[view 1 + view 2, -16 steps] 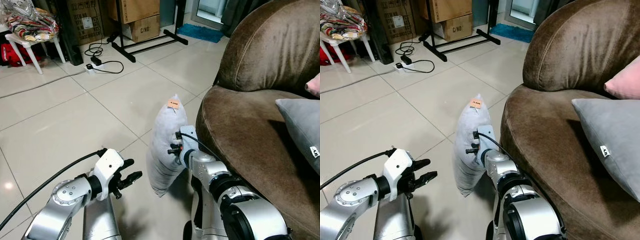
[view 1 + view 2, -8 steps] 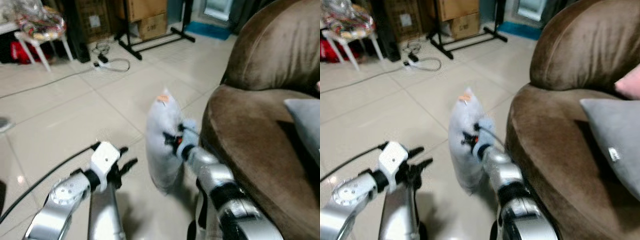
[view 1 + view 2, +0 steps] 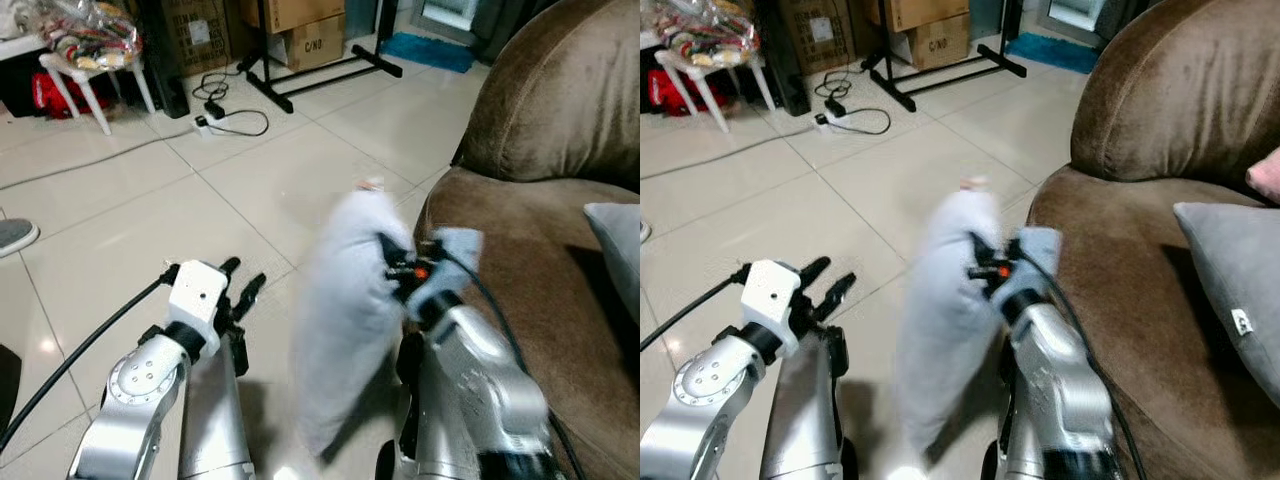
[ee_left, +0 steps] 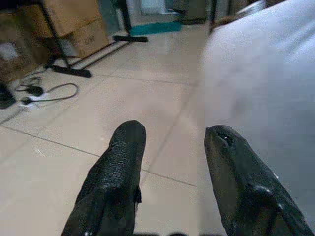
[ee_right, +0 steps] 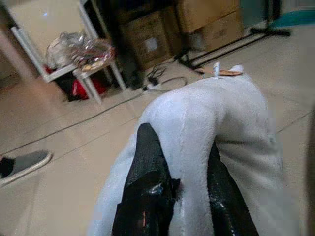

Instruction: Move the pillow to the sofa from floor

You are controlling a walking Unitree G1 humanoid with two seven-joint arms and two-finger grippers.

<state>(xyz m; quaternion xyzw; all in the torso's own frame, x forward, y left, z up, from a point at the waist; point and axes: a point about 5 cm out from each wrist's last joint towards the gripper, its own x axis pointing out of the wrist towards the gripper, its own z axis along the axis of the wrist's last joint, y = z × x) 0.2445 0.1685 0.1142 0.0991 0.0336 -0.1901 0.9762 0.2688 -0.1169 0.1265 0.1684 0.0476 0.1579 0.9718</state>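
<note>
Right gripper [image 5: 179,184] is clamped on the pillow [image 3: 345,300], whose long axis hangs vertically below the jaws; the sofa [image 3: 520,250] lies just beyond. Left gripper [image 4: 174,142] stands apart, empty.

The pillow [image 3: 345,320] hangs upright between the two arms, pinched by the right claw [image 5: 179,162], just left of the sofa [image 3: 520,250]. The left claw [image 3: 238,290] hovers apart to its left, above the floor [image 3: 150,220]. Boxes [image 3: 300,25] stand far behind.
</note>
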